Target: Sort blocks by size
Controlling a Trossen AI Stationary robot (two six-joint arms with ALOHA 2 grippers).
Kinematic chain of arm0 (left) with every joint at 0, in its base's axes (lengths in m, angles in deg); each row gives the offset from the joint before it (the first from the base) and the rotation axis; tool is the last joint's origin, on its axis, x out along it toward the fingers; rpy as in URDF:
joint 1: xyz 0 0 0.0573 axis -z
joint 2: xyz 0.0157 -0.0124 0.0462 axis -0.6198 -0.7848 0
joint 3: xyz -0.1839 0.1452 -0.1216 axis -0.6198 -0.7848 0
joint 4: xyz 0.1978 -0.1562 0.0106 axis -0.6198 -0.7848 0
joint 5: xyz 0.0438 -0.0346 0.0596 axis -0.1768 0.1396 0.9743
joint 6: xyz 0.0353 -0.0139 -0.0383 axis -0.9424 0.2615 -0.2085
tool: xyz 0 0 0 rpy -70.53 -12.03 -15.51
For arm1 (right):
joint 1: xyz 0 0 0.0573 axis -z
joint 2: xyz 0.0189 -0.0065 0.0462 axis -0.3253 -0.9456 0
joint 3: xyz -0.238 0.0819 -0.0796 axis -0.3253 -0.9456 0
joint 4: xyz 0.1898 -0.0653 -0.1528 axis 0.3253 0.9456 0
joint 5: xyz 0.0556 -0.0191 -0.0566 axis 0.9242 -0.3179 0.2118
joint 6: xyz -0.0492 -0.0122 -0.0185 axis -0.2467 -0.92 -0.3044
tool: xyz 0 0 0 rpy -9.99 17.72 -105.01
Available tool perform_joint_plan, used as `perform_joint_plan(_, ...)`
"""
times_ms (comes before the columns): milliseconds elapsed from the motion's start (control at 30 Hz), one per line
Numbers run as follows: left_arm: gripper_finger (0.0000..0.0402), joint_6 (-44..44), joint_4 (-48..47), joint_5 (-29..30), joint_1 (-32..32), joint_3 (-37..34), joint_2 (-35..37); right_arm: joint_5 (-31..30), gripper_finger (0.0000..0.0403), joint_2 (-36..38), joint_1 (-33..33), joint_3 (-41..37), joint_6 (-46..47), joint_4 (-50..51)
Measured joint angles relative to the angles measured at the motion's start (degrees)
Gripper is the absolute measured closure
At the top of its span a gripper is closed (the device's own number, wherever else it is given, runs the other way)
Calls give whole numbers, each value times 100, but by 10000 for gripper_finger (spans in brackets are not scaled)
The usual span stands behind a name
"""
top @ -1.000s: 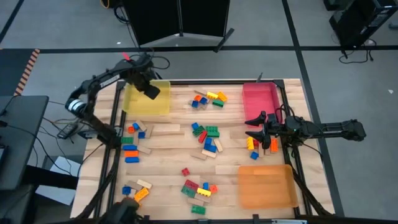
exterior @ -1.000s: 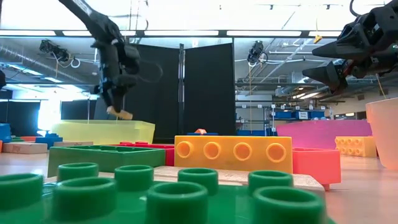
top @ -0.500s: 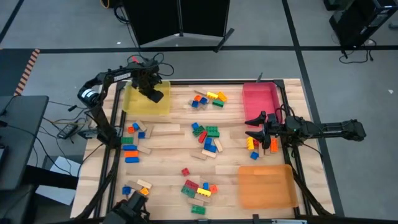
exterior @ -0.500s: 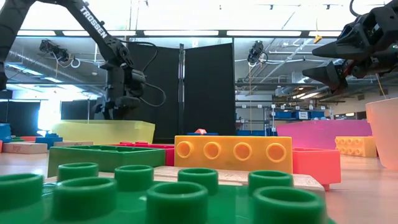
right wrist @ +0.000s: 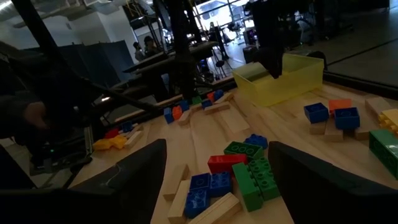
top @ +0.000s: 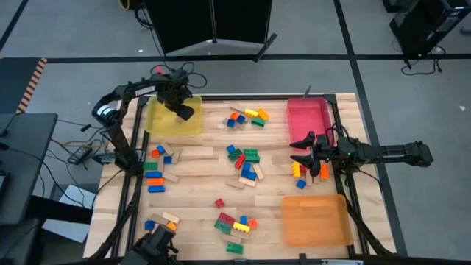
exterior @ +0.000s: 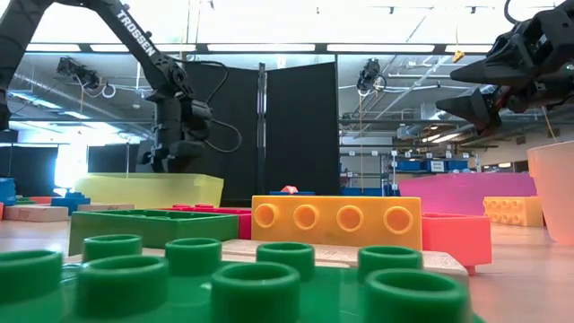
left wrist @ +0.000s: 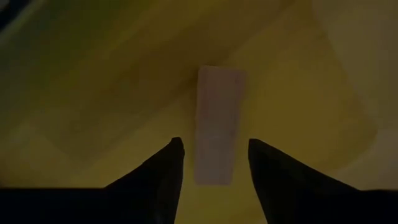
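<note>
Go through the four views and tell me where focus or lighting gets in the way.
Low view: the nearest green brick is blurred, and ceiling lights glare. Left wrist view: dim and yellow-tinted inside the yellow tray; a soft-edged tan block lies beyond the left gripper, whose fingers are dark silhouettes. Right wrist view: the right gripper is blurred up close, the blocks beyond fairly clear. High view: evenly lit.

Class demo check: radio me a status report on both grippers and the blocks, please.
Left gripper open inside yellow tray, wooden block lying released on tray floor. Right gripper open, hovering above blocks by pink tray. Nothing obstructing.
</note>
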Motion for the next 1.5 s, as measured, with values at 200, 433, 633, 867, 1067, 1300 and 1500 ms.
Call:
perform_joint_plan(200,214,248,-7,-7,47,42,671,-1,105,0,0,-2,-2,0)
perform_joint_plan(433,213,796,-93,57,574,42,1776,-1,108,0,2,-1,-2,0)
perform_joint_plan(633,213,1673,58,527,1891,-174,2384,0,104,-2,2,0,0,0)
perform_joint_plan(867,213,2469,379,661,3283,-415,2473,0,106,0,0,-2,-2,-2)
perform_joint_plan(1067,213,3136,1276,714,4102,-532,2449,-132,107,-13,2,-1,-2,-2)
perform_joint_plan(1300,213,3124,1777,715,4662,-532,2451,-140,107,-15,2,0,-2,-30)
perform_joint_plan(1500,213,2929,1983,734,4752,-532,2449,-309,107,-17,2,-2,-2,-78)
